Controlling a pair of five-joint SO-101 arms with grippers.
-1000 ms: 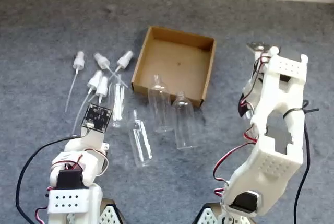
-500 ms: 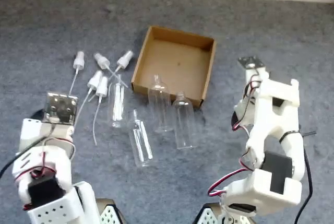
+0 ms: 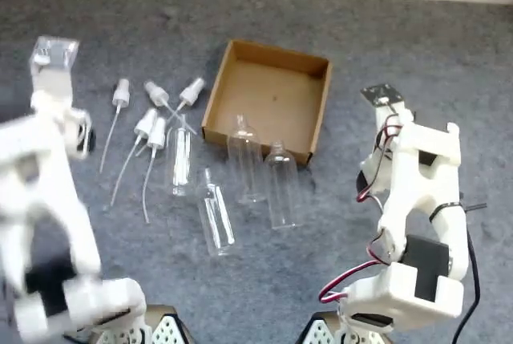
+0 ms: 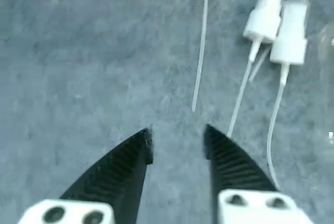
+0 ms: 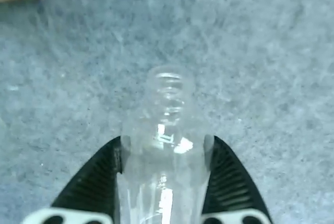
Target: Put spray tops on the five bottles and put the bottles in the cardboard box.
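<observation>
Progress check: basically zero of five done so far.

My right claw (image 5: 164, 143) is pinching a clear bottle (image 5: 167, 93) by its body. The open threaded neck sticks out past the fingertips, over bare table (image 3: 385, 23) off the right side of the cardboard box (image 3: 276, 95). So one bottle is in hand, but there's no top on it.

My left claw (image 4: 177, 132) is partly open with nothing in it. It's over the left part of the table, just short of the tube ends of the spray tops (image 3: 146, 122). All five tops are loose in a little cluster left of the box, and none is on a bottle.

The other four bottles (image 3: 247, 163) lie bare-necked on the table along the near side of the box. Two of them have their necks right up against its near wall, and the other two are a bit further left, beside the tops.

The box sits mid-table toward the far edge with nothing in it.

What's left, as I read it: all five tops need fitting and all five bottles need boxing. The sensible first step looks like the left claw grabbing a top for the bottle my right is already holding.
</observation>
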